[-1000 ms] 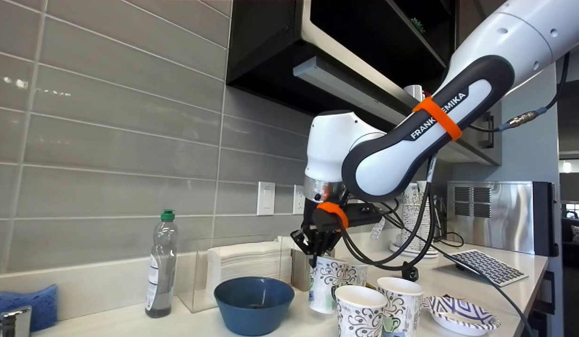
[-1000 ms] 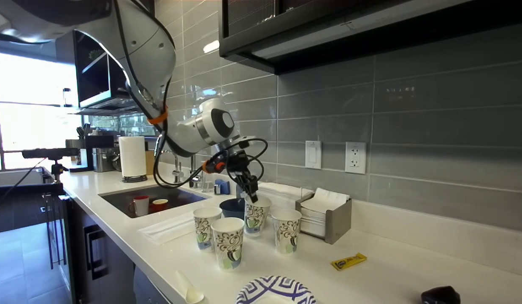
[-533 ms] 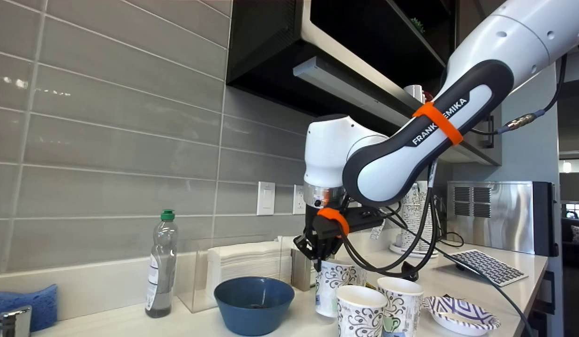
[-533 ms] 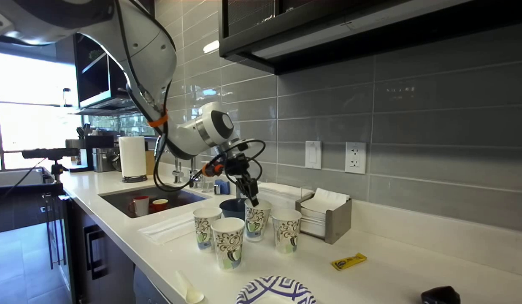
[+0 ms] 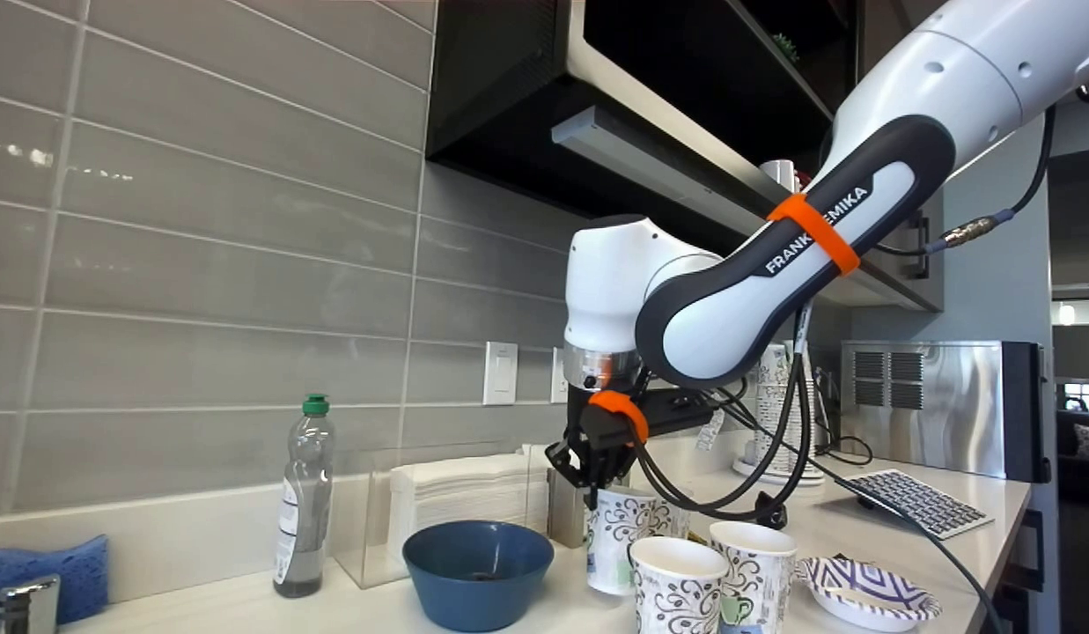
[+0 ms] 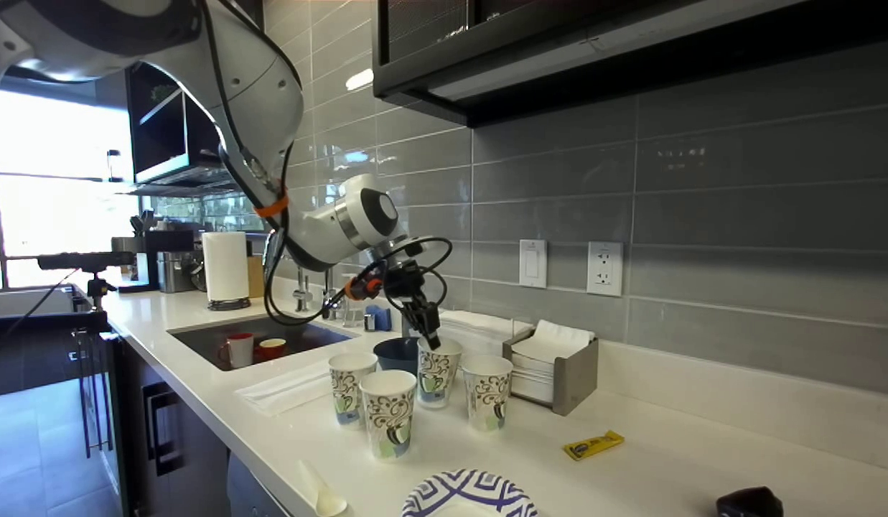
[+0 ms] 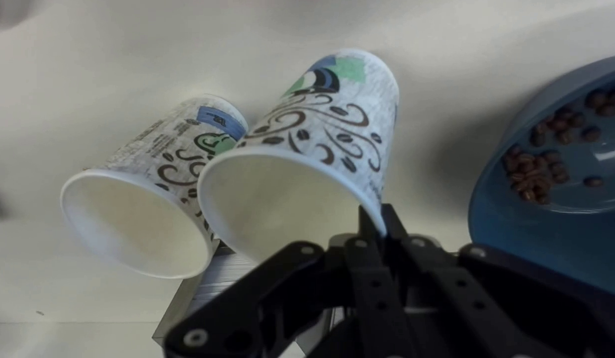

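While the long white counter (image 6: pixel 666 477) bears the things at hand, the white arm (image 5: pixel 724 326) reaches across above it, bent so that its wrist points down and low objects come within reach. The blue bowl (image 5: pixel 478 599) rests mouth up on the counter, presumably to keep in what lies inside. The gripper (image 7: pixel 379 223) is pinched narrow on a paper cup (image 7: pixel 332 129), one finger inside the rim and one outside; so thin a wall likely calls for so tight a grip, and taking it by the rim seems to leave the cup nearly upright. This cup is between the bowl and a second cup (image 7: pixel 173 159); whether its base clears the counter is hard to tell. A third cup (image 6: pixel 349 391) and a fourth cup (image 6: pixel 388 420) stand close together, nearer the counter's edge, on their narrow bases. Smallest are the brown beans (image 7: pixel 536 174) lying in the bowl.
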You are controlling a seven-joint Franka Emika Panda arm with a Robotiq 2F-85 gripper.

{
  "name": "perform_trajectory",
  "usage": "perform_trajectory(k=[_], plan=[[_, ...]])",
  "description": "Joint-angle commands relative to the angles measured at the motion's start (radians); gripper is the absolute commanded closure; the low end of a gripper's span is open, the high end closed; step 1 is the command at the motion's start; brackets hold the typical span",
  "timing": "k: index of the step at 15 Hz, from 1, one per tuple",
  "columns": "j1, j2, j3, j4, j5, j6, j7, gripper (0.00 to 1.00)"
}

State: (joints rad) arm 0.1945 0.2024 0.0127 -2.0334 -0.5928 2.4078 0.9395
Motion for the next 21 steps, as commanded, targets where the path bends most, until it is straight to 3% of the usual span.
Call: perform_trajectory(k=[1, 9, 21], plan=[[0.010, 0.036, -0.007, 0.044, -0.044, -0.019, 0.027, 0.99], [0.017, 0.080, -0.022, 0.096, -0.118, -0.044, 0.026, 0.99], [0.013, 0.108, -0.021, 0.116, -0.122, -0.041, 0.003, 0.99]])
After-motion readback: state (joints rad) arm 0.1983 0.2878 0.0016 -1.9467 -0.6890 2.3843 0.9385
